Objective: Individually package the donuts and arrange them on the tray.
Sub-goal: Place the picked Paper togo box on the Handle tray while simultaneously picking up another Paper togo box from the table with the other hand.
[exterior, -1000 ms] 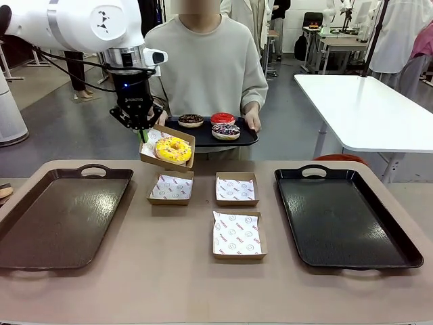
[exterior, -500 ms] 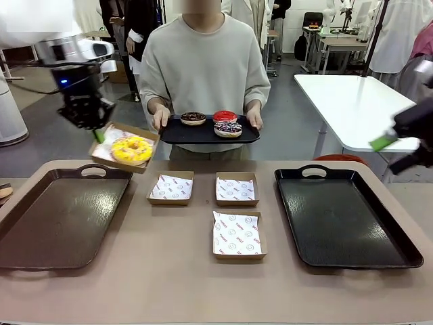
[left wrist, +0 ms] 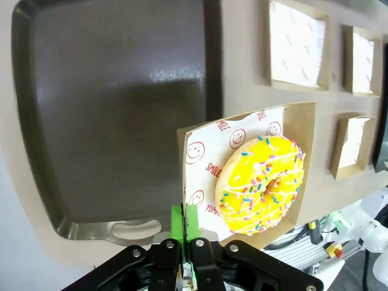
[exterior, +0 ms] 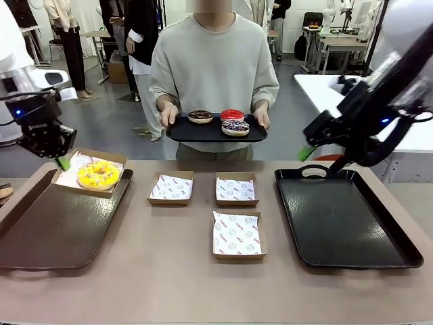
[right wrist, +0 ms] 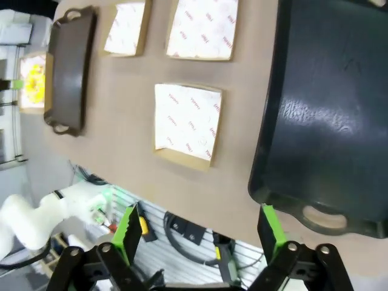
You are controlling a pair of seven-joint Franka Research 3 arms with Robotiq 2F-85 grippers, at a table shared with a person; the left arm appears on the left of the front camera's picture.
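From my remote station, I see the left gripper [exterior: 62,161] [left wrist: 183,219] with its green pads pinched shut on the left edge of a paper-lined cardboard box [exterior: 111,157] [left wrist: 206,151]. The box carries the yellow-iced donut [exterior: 98,174] [left wrist: 260,185], which is flecked with coloured sprinkles. It hangs tilted over the far right corner of the brown tray [exterior: 54,223] [left wrist: 115,103], beside the handle. I cannot tell whether it touches the tray.

The right gripper [exterior: 316,145] [right wrist: 199,233] hovers in the air above the far left corner of the black tray [exterior: 345,217] [right wrist: 339,103]. Its fingers are spread wide with nothing between them.

Between the 2 trays, 3 lined boxes [exterior: 171,187] [exterior: 237,189] [exterior: 237,235] lie flat on the table [exterior: 169,271], each holding only printed paper.

Across the table, a person [exterior: 213,61] holds a dark serving tray [exterior: 183,132]. It bears 3 donuts: the chocolate-glazed donut [exterior: 200,116], the red-glazed donut [exterior: 232,114] and the dark donut with white sprinkles [exterior: 235,127].
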